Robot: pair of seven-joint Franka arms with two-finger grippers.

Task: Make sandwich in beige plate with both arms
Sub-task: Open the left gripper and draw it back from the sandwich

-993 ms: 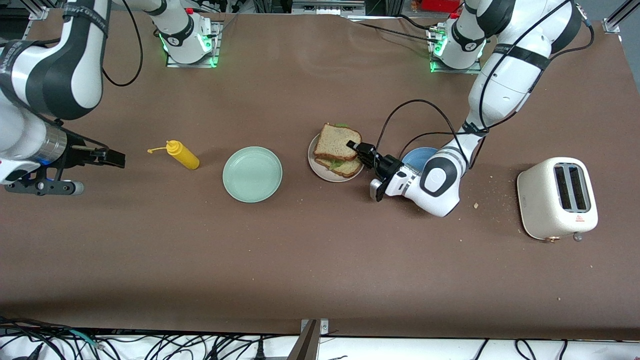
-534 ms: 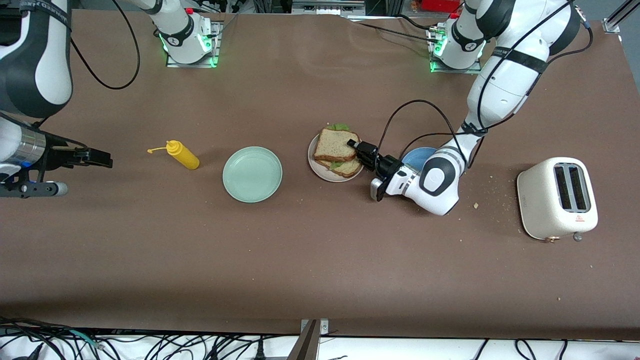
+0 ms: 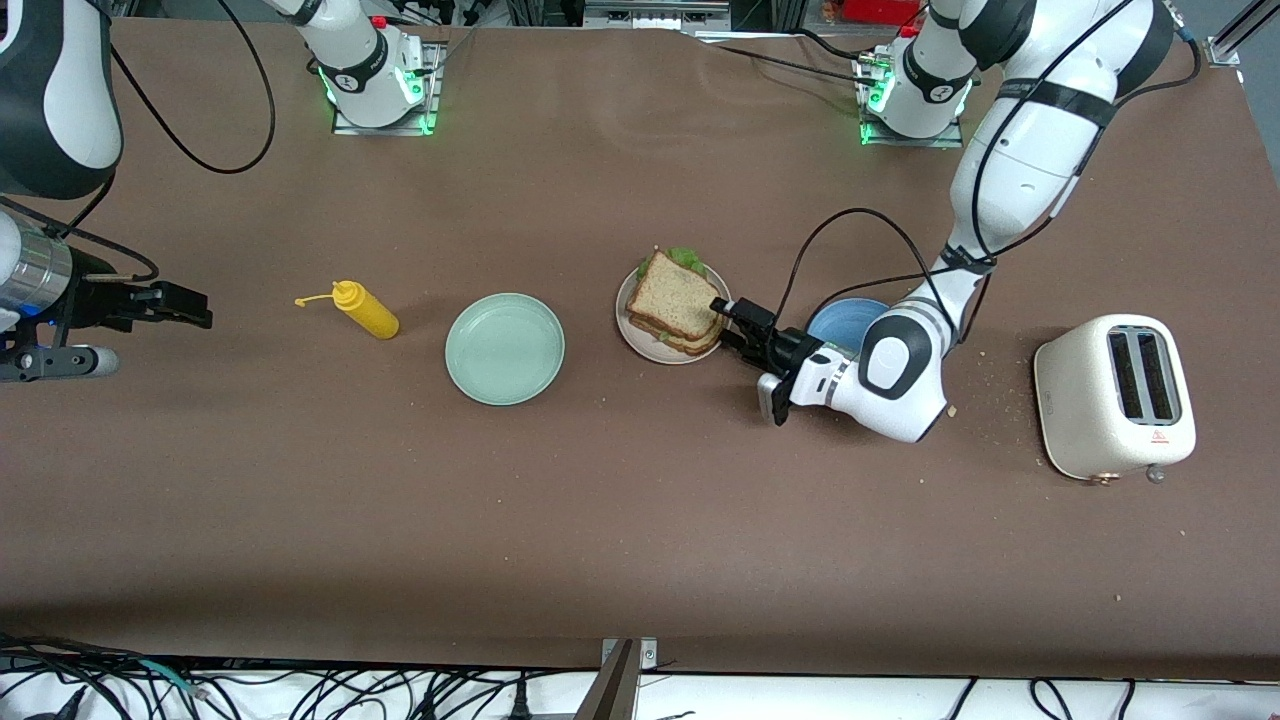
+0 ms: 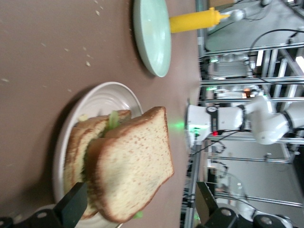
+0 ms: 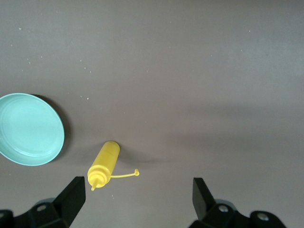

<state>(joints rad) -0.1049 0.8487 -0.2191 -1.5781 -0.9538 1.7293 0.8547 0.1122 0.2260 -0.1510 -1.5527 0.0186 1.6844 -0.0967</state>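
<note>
The sandwich (image 3: 675, 303) lies on the beige plate (image 3: 630, 330) in the middle of the table: two tan bread slices with green lettuce (image 3: 685, 256) poking out. In the left wrist view the top slice (image 4: 133, 161) rests askew on the lower slice (image 4: 78, 147), with lettuce (image 4: 113, 118) between them, on the plate (image 4: 109, 95). My left gripper (image 3: 735, 325) is open and empty, low beside the plate toward the left arm's end, its jaws wide (image 4: 140, 209). My right gripper (image 3: 190, 305) is open and empty (image 5: 137, 199), up over the right arm's end of the table.
A mint-green plate (image 3: 505, 348) sits beside the beige plate, and a yellow squeeze bottle (image 3: 365, 310) lies beside that. A blue plate (image 3: 845, 322) sits partly under the left arm. A white toaster (image 3: 1115, 395) stands toward the left arm's end. Crumbs lie around it.
The top slice has come down onto the sandwich. My left gripper has let go of it and drawn back from the plate. My right gripper has drawn back toward the table's end.
</note>
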